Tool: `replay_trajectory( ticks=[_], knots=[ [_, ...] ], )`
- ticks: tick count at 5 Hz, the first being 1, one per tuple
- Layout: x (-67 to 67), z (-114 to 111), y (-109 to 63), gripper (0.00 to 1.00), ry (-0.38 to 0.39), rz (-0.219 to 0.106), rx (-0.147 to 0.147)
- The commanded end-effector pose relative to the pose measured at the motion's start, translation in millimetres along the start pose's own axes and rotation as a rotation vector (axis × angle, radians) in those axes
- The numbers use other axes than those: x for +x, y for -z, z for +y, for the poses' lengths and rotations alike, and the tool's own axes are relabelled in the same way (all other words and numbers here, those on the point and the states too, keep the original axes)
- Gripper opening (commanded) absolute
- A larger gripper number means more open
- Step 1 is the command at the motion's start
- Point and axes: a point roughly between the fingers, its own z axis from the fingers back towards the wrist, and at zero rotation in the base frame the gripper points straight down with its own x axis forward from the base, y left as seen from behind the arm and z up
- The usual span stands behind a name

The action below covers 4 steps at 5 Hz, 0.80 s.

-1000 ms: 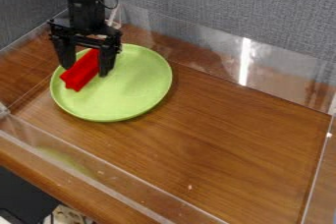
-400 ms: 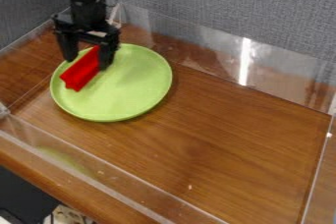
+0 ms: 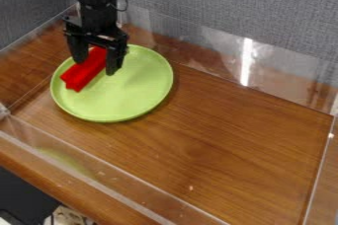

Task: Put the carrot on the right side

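Note:
The carrot (image 3: 83, 72), a bright red blocky bar, lies on the left part of the round lime-green plate (image 3: 132, 96). My black gripper (image 3: 97, 59) points straight down over the carrot's far end. Its two fingers stand open, one on each side of the bar's upper end, low near the plate. I see no squeeze on the carrot. The bar's far tip is partly hidden behind the fingers.
The plate sits at the back left of a brown wooden tabletop (image 3: 224, 140). Clear acrylic walls (image 3: 244, 61) ring the table on all sides. A grey fabric backdrop stands behind.
The gripper has shifted slightly to the right and rolled a little about its vertical axis. The carrot and plate have stayed in place.

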Motion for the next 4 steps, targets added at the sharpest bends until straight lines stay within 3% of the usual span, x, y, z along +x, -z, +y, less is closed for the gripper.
replay_trajectory(
  ticks=[1,3,4],
  knots=[
    [-0.3,13.7,-28.6,1.00,0.013,-0.097,0.040],
    [5.8,8.6,-49.0,1.00,-0.082,-0.100,0.056],
    [-1.2,11.8,-53.2,1.00,-0.144,-0.099,0.058]
  ],
)
